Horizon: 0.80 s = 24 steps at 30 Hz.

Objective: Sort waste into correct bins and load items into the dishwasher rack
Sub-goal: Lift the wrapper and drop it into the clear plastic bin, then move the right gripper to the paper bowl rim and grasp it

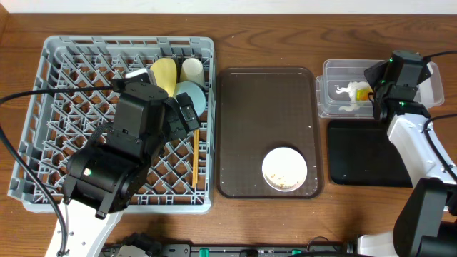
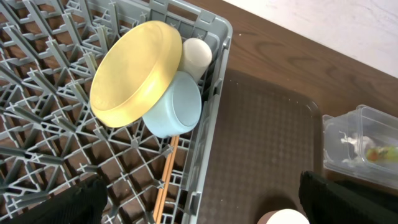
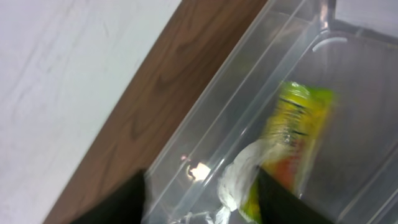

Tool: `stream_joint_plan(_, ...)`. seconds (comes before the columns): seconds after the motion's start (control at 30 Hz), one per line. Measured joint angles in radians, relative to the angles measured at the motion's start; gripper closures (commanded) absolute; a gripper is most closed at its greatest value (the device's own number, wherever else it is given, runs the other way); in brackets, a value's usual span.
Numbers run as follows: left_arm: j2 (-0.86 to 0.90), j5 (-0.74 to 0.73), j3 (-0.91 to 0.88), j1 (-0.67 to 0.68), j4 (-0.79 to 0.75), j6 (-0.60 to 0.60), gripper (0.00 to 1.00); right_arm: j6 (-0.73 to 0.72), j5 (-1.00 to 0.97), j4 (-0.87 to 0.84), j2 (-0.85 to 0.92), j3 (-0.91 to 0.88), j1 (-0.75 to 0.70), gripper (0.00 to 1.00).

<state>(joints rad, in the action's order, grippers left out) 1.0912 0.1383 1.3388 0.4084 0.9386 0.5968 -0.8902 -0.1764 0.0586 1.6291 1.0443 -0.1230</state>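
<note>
No readable text anywhere. The only candidate is the snack wrapper (image 3: 295,127) in the clear tub (image 3: 239,102) at far right. It has yellow-green and orange print, too blurred to make out any letters. Nothing else in view carries a legible label, brand or number.

This looks like a robotics lab bench set up as a dish-clearing station, not a lived-in kitchen. A wood-grain worktop (image 1: 271,28) carries a grey catering-style dishwasher rack (image 1: 71,78) at its left end, a brown serving tray (image 1: 264,107) in the middle, and a clear tub (image 1: 335,70) and a black tray (image 1: 357,157) at its right end. They sit squarely side by side. Two robot arms, the left arm (image 1: 114,164) and the right arm (image 1: 421,150), reach in from the near edge. A black cable (image 1: 28,96) trails over the left edge. Past the far edge there is only a plain pale surface (image 2: 348,18).
</note>
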Motion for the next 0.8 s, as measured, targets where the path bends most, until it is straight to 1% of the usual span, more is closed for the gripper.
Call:
stream_joint_plan(0.1,0.0,0.0,0.0,0.0,0.0,0.0,0.0,0.053,0.006,-0.001,0.0,0.0,0.0,0.08)
stream_joint_plan(0.17,0.0,0.0,0.0,0.0,0.0,0.0,0.0,0.1,0.029,0.01,-0.001,0.0,0.0,0.07)
stream_joint_plan(0.3,0.0,0.0,0.0,0.0,0.0,0.0,0.0,0.235,0.113,0.085,-0.041,0.0,0.003,0.18)
stream_joint_plan(0.37,0.0,0.0,0.0,0.0,0.0,0.0,0.0,0.298,0.145,0.154,-0.095,0.0,0.015,0.23)
stream_joint_plan(0.43,0.0,0.0,0.0,0.0,0.0,0.0,0.0,0.351,0.17,0.235,-0.163,0.0,0.045,0.3)
stream_joint_plan(0.5,0.0,0.0,0.0,0.0,0.0,0.0,0.0,0.401,0.194,0.323,-0.242,0.001,0.101,0.39)
stream_joint_plan(0.67,0.0,0.0,0.0,0.0,0.0,0.0,0.0,0.459,0.232,0.513,-0.388,0.002,0.317,0.59)
stream_joint_plan(0.77,0.0,0.0,0.0,0.0,0.0,0.0,0.0,0.476,0.24,0.571,-0.416,0.002,0.438,0.64)
stream_joint_plan(0.8,0.0,0.0,0.0,0.0,0.0,0.0,0.0,0.478,0.241,0.585,-0.419,0.002,0.48,0.64)
